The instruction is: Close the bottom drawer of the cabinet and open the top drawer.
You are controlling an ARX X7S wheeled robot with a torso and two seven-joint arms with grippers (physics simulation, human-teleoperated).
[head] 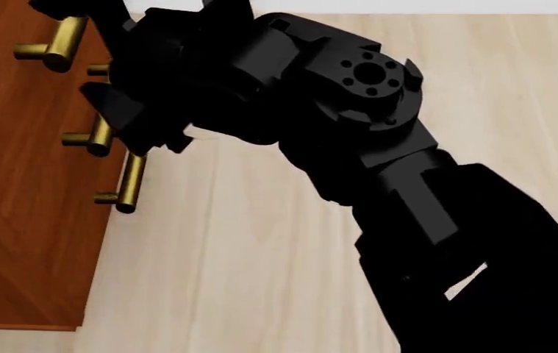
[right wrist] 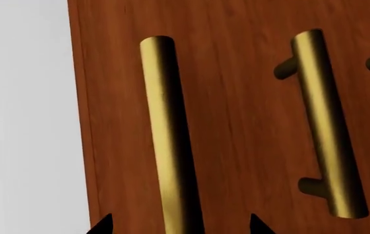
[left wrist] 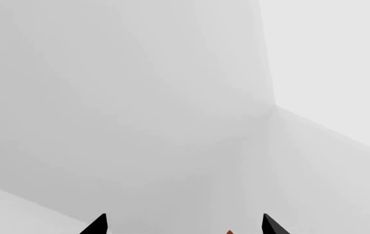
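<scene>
Looks down in the head view on a tall reddish-brown wooden cabinet (head: pixel 23 243) filling the 9 o'clock side, above a pale plank floor (head: pixel 259 279). Shows three horizontal brass bar handles stepped along the cabinet front, from 11 o'clock towards 9 o'clock. Cannot tell from these views which handle belongs to the top drawer or the bottom drawer.

Follows a black jointed right arm (head: pixel 396 191) from 5 o'clock up to 11 o'clock, ending in the right gripper (head: pixel 122 121) at the middle handles.

Faces the cabinet front (right wrist: pixel 237 97) closely in the right wrist view. Finds the right gripper (right wrist: pixel 179 226) with jaws spread, one black tip on each side of a long brass bar handle (right wrist: pixel 168 136), near the cabinet's edge. Places a second brass bar handle (right wrist: pixel 328 126) beside it.

Sees only pale grey walls (left wrist: pixel 139 97) in the left wrist view, with the left gripper (left wrist: pixel 185 225) holding its jaws spread on nothing.
</scene>
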